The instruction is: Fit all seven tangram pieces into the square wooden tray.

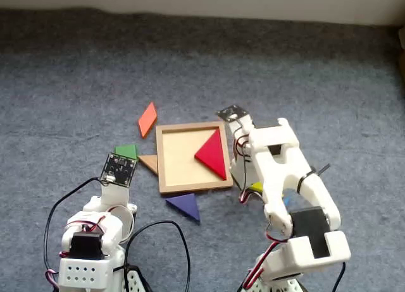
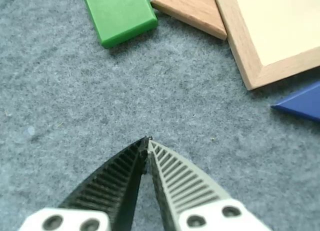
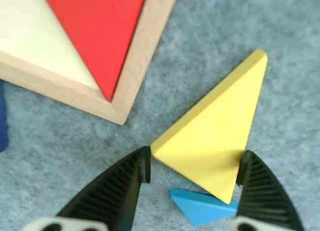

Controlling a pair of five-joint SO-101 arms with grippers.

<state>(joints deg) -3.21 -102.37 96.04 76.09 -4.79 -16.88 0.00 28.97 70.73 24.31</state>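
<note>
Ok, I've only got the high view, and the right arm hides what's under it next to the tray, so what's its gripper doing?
Observer: The right gripper is open, straddling a yellow triangle that lies flat on the carpet.
Operator: Anything else down there?
Observer: A light blue piece lies right by the yellow triangle's corner nearest the gripper.
Operator: And the left gripper?
Observer: It is shut over bare carpet, apart from the green square.
</note>
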